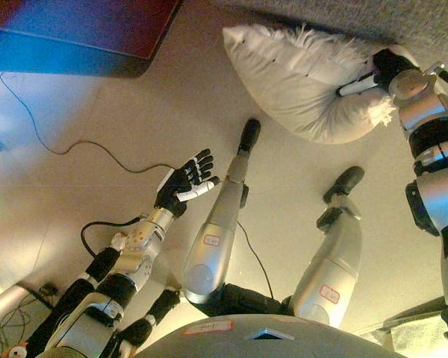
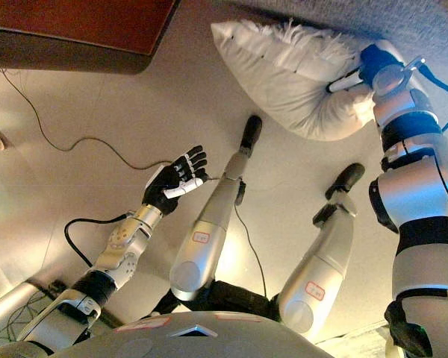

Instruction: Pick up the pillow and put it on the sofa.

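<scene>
A white pillow (image 1: 299,78) with a fringed edge is held up off the floor at the upper right, just in front of the grey sofa (image 1: 403,22) along the top edge. My right hand (image 1: 377,74) grips the pillow's right side, fingers curled into the cloth. It also shows in the right eye view (image 2: 362,71), with the pillow (image 2: 284,71) next to the sofa (image 2: 403,22). My left hand (image 1: 185,185) is open and empty, fingers spread, above the floor at left centre.
A dark red-brown cabinet or table (image 1: 97,30) stands at the upper left. A thin cable (image 1: 97,149) runs across the beige floor (image 1: 97,112) on the left.
</scene>
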Controlling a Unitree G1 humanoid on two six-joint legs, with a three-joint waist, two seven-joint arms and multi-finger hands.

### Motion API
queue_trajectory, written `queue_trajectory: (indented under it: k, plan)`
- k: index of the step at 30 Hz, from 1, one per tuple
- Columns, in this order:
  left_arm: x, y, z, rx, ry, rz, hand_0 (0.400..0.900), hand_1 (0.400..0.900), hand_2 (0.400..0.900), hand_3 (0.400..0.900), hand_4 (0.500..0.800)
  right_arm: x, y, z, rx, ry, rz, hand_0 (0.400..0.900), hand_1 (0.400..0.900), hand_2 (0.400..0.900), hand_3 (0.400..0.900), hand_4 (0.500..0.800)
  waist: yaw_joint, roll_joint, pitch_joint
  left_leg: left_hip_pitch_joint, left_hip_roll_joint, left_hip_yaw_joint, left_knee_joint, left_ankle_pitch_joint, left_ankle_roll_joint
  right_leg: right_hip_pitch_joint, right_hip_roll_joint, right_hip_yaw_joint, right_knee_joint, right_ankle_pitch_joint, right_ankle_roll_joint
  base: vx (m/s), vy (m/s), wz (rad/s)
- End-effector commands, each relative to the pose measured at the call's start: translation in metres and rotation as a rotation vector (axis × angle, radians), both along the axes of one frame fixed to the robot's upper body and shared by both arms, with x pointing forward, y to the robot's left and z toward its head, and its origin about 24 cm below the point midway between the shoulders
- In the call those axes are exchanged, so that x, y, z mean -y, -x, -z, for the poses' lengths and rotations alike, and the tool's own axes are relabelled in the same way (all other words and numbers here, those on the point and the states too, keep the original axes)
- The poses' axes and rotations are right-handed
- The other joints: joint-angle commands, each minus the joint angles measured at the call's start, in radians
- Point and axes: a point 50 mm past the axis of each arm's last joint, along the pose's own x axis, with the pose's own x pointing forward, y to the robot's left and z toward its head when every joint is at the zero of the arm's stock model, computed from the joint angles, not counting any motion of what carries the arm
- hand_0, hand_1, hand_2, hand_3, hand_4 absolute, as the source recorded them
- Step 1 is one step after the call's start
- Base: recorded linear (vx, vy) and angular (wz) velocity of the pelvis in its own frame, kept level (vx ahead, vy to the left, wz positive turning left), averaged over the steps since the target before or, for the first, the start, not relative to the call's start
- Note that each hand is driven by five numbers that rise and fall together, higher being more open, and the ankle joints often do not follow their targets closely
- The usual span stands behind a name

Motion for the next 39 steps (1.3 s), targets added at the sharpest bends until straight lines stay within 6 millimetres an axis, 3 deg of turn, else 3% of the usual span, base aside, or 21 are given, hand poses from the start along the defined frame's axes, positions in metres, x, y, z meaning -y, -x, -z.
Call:
queue_trajectory:
  k: [1,6,11,18,23,30,39]
  plan:
    - [-0.008,0.022,0.012,-0.071,0.003,0.034,0.900,0.900,0.900,0.900,0.800,-0.003,0.000,-0.065,0.213,-0.038,-0.182,0.400,0.400,0.400,0.400,0.500,-0.013,0.067,0.008,0.065,0.082,0.019,-0.057,-0.033,0.012,0.059,-0.036,-0.009,-0.147,0.110,0.032,0.03,-0.074,-0.10]
    - [-0.025,0.025,0.028,-0.169,-0.061,-0.015,0.900,0.900,0.900,0.900,0.800,-0.026,0.001,-0.048,0.150,-0.115,-0.360,0.400,0.400,0.400,0.400,0.500,-0.040,-0.017,0.008,0.205,0.114,0.042,-0.076,-0.052,0.004,0.205,-0.031,-0.048,-0.202,0.128,0.040,0.04,-0.089,-0.13]
    - [-0.043,0.032,0.044,-0.276,-0.120,-0.051,0.900,0.900,0.900,0.900,0.800,-0.040,0.008,-0.045,0.097,-0.158,-0.489,0.400,0.400,0.400,0.400,0.500,-0.057,-0.092,0.005,0.343,0.146,0.057,-0.105,-0.061,-0.006,0.357,-0.008,-0.072,-0.253,0.131,0.042,0.06,-0.094,-0.06]
    - [-0.071,0.057,0.069,-0.449,-0.265,-0.102,0.900,0.900,0.900,0.900,0.800,-0.050,0.024,-0.021,-0.012,-0.312,-0.636,0.400,0.400,0.400,0.400,0.500,-0.065,-0.187,-0.100,0.496,0.202,0.079,-0.148,-0.077,-0.022,0.559,0.037,-0.112,-0.341,0.122,0.031,0.13,-0.109,0.01]
    - [-0.085,0.078,0.082,-0.573,-0.332,-0.110,0.900,0.900,0.900,0.900,0.800,-0.061,0.037,-0.016,-0.083,-0.426,-0.745,0.400,0.400,0.400,0.400,0.500,-0.066,-0.236,-0.172,0.587,0.233,0.084,-0.161,-0.086,-0.033,0.675,0.060,-0.126,-0.373,0.107,0.028,0.20,-0.086,0.02]
    - [-0.106,0.126,0.100,-0.777,-0.443,-0.066,0.900,0.900,0.900,0.900,0.800,-0.040,0.034,-0.047,0.013,-0.634,-0.704,0.400,0.400,0.400,0.400,0.500,-0.028,-0.291,-0.282,0.701,0.263,0.076,-0.181,-0.107,-0.038,0.811,0.089,-0.148,-0.399,0.088,0.033,0.28,-0.083,0.13]
    - [-0.113,0.166,0.111,-0.898,-0.483,-0.051,0.900,0.900,0.900,0.900,0.800,-0.008,0.020,-0.087,0.143,-0.786,-0.499,0.400,0.400,0.400,0.400,0.500,0.042,-0.300,-0.359,0.763,0.264,0.058,-0.217,-0.101,-0.044,0.926,0.094,-0.196,-0.437,0.073,0.038,0.20,0.036,0.18]
